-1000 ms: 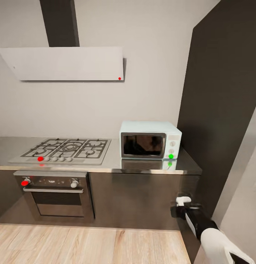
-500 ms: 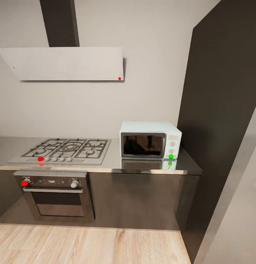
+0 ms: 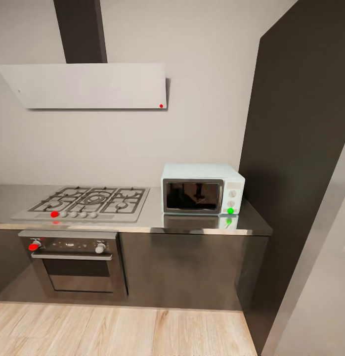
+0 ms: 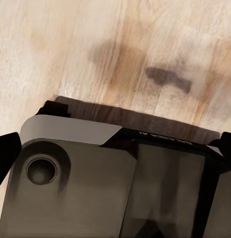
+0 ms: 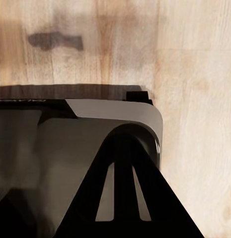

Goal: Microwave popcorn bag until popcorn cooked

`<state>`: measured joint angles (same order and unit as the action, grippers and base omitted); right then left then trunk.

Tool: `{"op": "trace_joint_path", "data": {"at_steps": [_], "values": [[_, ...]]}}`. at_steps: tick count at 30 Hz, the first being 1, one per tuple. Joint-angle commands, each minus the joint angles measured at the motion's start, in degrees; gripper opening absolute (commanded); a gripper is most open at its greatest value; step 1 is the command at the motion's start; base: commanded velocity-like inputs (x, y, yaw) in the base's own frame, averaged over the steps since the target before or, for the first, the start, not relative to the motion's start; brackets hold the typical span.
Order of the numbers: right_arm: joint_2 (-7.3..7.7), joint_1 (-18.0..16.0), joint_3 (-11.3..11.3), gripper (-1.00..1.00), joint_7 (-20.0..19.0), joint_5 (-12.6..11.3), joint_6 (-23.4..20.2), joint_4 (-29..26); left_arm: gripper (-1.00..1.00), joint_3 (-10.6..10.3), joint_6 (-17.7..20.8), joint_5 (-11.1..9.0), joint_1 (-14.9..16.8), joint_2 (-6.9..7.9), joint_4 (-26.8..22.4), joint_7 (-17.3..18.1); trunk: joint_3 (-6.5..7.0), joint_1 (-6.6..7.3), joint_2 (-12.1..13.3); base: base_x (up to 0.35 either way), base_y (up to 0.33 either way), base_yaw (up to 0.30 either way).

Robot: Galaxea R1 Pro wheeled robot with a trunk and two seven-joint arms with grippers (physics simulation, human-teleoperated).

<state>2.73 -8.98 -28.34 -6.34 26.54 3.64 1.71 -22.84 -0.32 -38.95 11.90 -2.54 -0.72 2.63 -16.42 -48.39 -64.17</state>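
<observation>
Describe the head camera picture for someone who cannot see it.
A small pale blue microwave, door shut and a green light lit, stands on a grey countertop beside a gas hob. Below the hob sits a black oven; above hangs a white hood.

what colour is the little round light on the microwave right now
Bright green, at the lower right of the microwave, below its two white knobs; the light shows best in the head view.

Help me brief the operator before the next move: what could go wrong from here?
1. The microwave has its door shut and a green light lit; the dark glass hides what is inside, so heating might run, or be assumed, unchecked.
2. The tall dark cabinet stands right beside the microwave, so a right-arm reach could be cramped.
3. The black oven also has white knobs and could be mistaken for it.
</observation>
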Motion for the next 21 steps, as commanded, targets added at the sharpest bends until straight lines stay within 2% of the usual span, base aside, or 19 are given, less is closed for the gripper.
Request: {"op": "trace_joint_path", "data": {"at_steps": [1,21], "values": [[0.05,-0.07,-0.48,-1.0,-0.08,0.45,0.31,0.19,1.0,-0.45,-0.03,-0.6,0.05,0.0,0.07,0.18,-0.07,0.0,-0.04,0.0,0.0,0.0],[0.06,-0.07,-0.48,-1.0,-0.08,0.45,0.31,0.18,1.0,-0.33,-0.03,-0.62,0.05,0.0,0.01,0.18,-0.07,0.0,-0.04,0.0,0.0,0.0]]}}
